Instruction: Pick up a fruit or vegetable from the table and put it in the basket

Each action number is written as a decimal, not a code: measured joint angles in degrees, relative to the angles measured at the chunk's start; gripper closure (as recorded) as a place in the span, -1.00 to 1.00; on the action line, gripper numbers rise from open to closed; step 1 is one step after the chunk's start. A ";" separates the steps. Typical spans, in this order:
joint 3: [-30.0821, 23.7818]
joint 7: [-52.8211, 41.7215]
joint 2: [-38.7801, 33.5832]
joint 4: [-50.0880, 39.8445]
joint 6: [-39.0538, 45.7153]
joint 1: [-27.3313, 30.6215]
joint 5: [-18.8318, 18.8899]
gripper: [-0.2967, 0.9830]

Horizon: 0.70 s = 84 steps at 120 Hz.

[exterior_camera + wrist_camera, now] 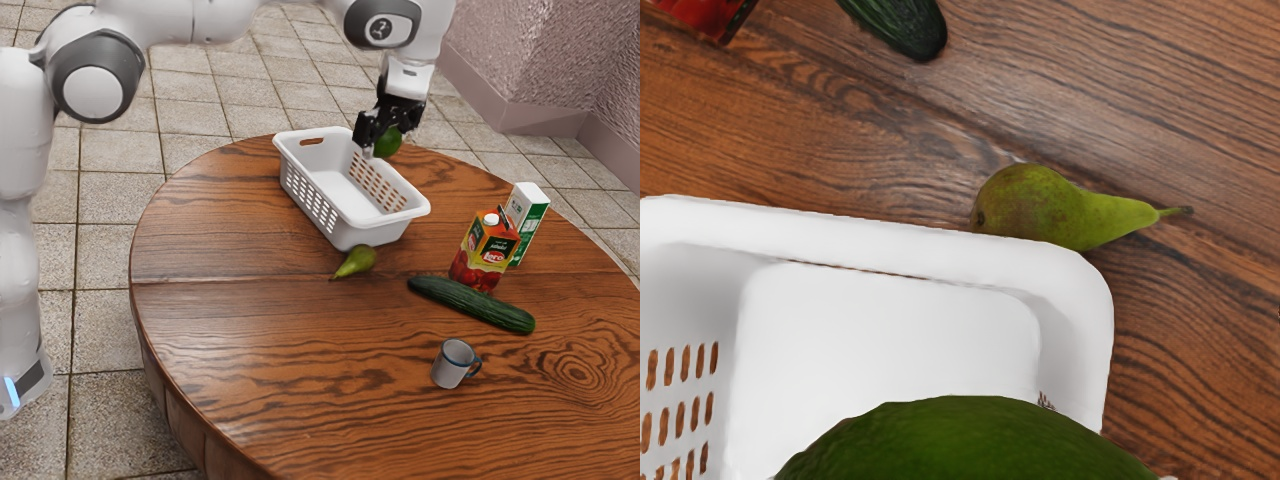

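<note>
And there's the green fruit (390, 143), up off the table (240, 330), with the gripper (377, 143) closed around it! It sits right at the fingertips, roundish, so its long axis, if it has one, is anyone's guess. One arm in play, so no question of reach. Beneath it, the white basket (365, 235): the exterior view puts the fruit by the far long rim, the wrist view sets it across the basket's edge. That's the call, a touch further inward looks wise before letting go, or it could clip the wall. Outside, the pear (356, 262) lies just beside a corner; beyond it, the cucumber (472, 304). Hard to make out: the far finger's contact, masked by the fruit and near finger, and the drop height. The wrist view crops the fruit's underside, the cucumber and the red carton (484, 252).
</note>
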State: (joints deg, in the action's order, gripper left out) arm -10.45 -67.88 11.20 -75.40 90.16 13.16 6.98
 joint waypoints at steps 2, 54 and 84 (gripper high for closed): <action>0.01 -0.04 -0.03 -0.08 -0.21 0.46 0.02 -0.05; 1.71 -0.94 4.13 3.17 -1.19 2.49 -0.32 -0.25; 2.13 -1.21 3.98 3.14 -1.33 2.42 -1.13 -0.49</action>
State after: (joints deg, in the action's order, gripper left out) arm -8.32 -69.09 15.18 -72.27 88.83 15.58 5.85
